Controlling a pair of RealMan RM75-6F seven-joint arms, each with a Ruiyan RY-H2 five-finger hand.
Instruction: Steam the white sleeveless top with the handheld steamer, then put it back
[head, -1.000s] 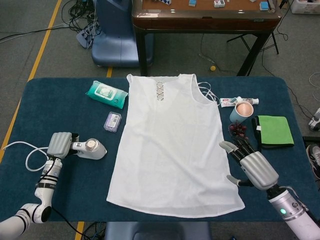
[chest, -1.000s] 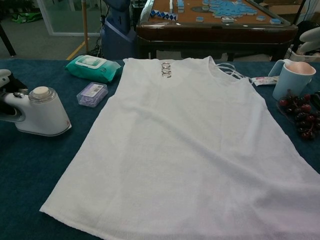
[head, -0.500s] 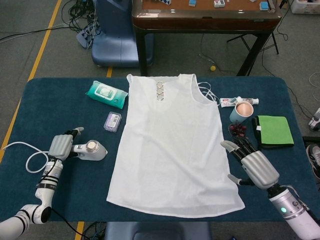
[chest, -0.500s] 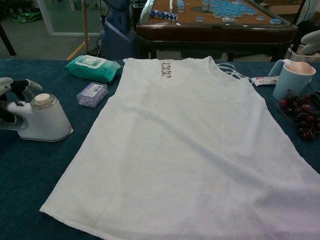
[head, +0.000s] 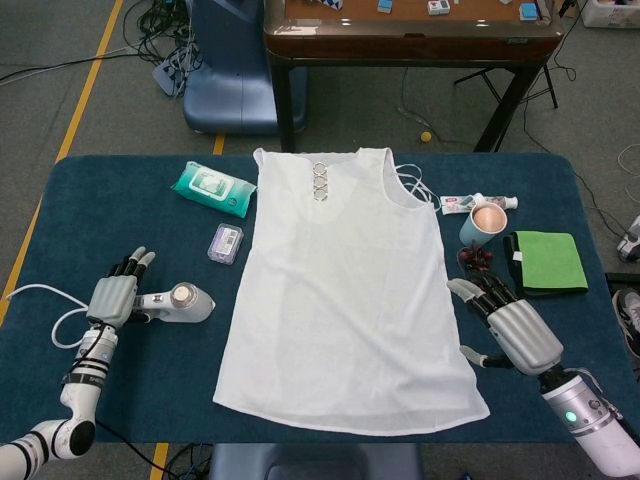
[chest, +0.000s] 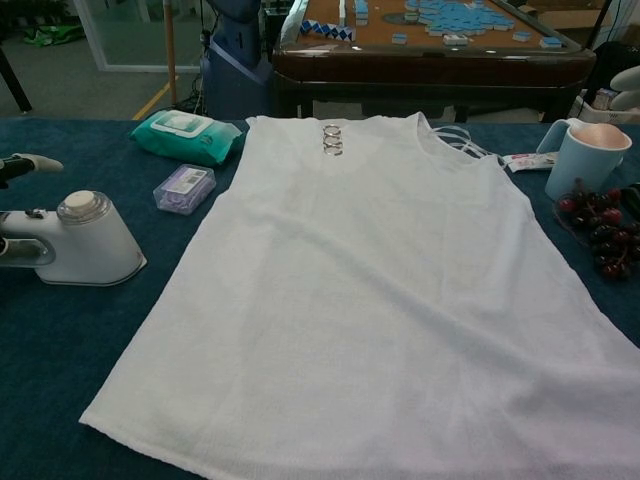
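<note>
the white sleeveless top (head: 345, 290) lies spread flat in the middle of the blue counter (head: 90, 200), neckline away from the robot, hem toward it. the handheld steamer (head: 183, 301) sits on its soleplate just left of the top's lower edge, handle pointing left, cord (head: 45, 300) looping off beyond it. the left hand (head: 115, 297) is at the handle end with its fingers (head: 135, 262) stretched out and apart, gripping nothing; whether the palm touches the handle cannot be told. the right hand (head: 510, 325) hovers just beside the top's right edge, fingers extended and holding nothing. the steamer looks like hard, smooth plastic, likely heavy at the nose where the water cap (chest: 78, 206) sits, so it should be taken by a full wrap around the handle, close to the body, to stop the nose dipping. the top is thin, light and limp; it would probably bunch and slide under a moving soleplate, so the right hand pressing on the cloth near the hem seems wise.
</note>
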